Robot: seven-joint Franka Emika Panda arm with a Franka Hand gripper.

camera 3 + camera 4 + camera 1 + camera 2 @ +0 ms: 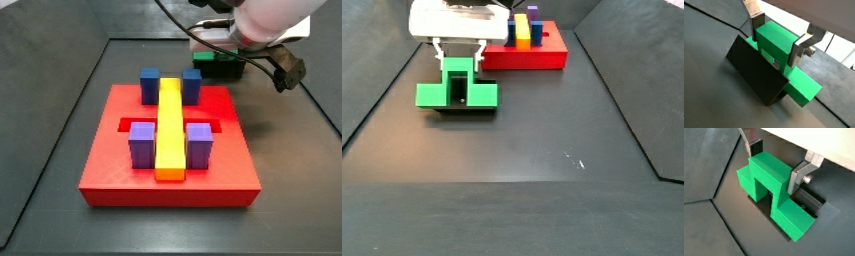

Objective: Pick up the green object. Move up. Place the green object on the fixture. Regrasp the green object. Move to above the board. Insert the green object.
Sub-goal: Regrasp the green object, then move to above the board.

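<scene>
Dark matte flooring is filling the scene, a dull grey-black surface (543, 140) with raised edges. Down at it, the claw (779, 41) is straddling the green piece (777, 47), its silver finger plates (757, 26) sitting against the two flanks of the raised middle; the plates appear to be pinching it, though whether the pads are truly pressing is hard to tell. That piece is bright green, smooth plastic, blocky: a tall centre, two lower arms reaching out sideways, and a square notch cut underneath, plain in a wrist view (767, 185) and in a side view (457, 90). It is resting on the fixture (754, 70), a dark angular bracket whose upright plate is standing against one green face. Well apart from them, the board (167, 160) is lying flat, a red slab carrying a long yellow bar (170, 128) flanked by blue blocks (150, 85) and purple blocks (142, 145).
</scene>
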